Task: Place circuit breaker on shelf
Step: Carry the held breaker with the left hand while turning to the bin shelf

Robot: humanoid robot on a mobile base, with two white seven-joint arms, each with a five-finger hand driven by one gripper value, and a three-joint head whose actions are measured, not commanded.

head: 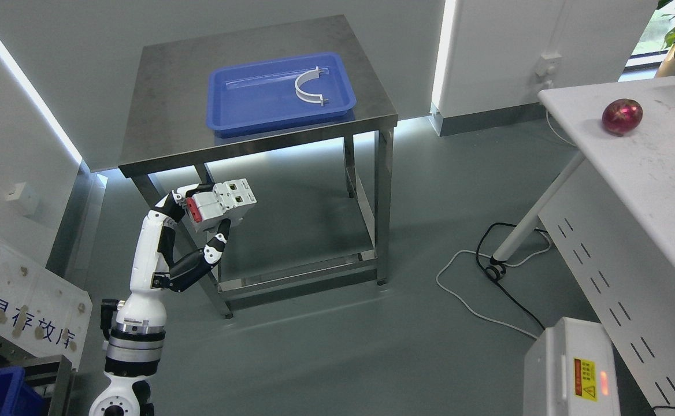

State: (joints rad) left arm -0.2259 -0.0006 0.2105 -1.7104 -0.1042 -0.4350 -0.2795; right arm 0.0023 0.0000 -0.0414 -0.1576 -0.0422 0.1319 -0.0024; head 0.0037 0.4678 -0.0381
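Breaker (225, 203) is already clamped in the left hand (201, 222), fingers (220, 240) wrapped around it, long side tipped up-right toward the tabletop (158, 127) and blue tray (239, 98).

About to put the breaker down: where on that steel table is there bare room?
The steel table is bare left of the blue tray and behind it. The tray holds only a white curved bracket. The left hand grips the circuit breaker higher than the tabletop.

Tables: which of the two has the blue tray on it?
The steel table in the middle holds the blue tray. The white table on the right carries a red onion instead.
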